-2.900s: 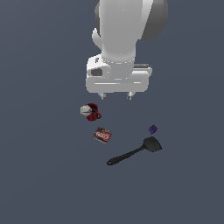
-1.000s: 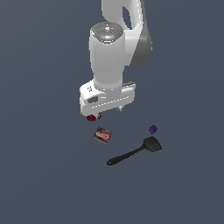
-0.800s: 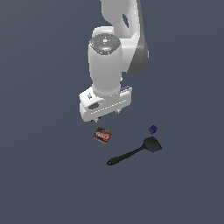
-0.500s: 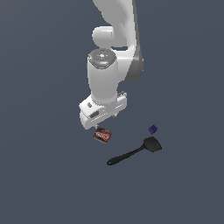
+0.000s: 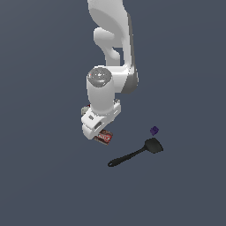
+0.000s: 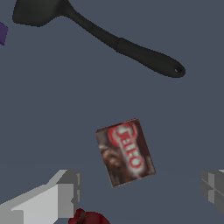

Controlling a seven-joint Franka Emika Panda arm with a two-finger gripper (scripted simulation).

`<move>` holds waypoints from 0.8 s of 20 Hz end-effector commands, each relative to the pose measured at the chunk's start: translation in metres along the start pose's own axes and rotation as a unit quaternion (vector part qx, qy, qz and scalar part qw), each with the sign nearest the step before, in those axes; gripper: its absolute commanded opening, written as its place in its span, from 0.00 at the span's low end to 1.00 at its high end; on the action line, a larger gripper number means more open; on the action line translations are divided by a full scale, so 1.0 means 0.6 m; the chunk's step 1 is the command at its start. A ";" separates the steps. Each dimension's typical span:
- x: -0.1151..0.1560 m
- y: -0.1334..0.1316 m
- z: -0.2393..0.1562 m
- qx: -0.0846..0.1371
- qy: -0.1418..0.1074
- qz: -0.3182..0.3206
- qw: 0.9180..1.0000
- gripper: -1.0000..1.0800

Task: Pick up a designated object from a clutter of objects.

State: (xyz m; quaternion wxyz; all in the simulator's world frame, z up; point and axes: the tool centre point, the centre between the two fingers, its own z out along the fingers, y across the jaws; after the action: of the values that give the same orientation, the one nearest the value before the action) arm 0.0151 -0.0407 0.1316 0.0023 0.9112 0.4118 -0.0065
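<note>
Gripper (image 6: pixel 140 190) spread wide, holding nothing, above the box (image 6: pixel 126 152) lying flat mid-table, far from any edge. Box sits between the fingers, slightly ahead, long axis running roughly along the approach line, tilted a little. Judgement: small nudge forward, then descend.

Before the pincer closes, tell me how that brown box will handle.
The brown box lies flat, so it probably won't roll or tip. Its crisp edges suggest stiff card, likely light. With the pincer fingers wide on either side, a skewed squeeze may spin it.
</note>
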 end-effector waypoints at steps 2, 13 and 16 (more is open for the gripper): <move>-0.007 0.002 0.031 0.000 0.002 -0.042 0.999 0.96; -0.025 0.001 0.096 -0.001 0.006 -0.130 0.991 0.96; -0.027 0.001 0.105 -0.002 0.006 -0.142 0.990 0.96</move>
State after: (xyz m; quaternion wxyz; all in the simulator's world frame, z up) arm 0.0047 -0.0534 0.0716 0.0000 0.8473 0.5311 -0.0010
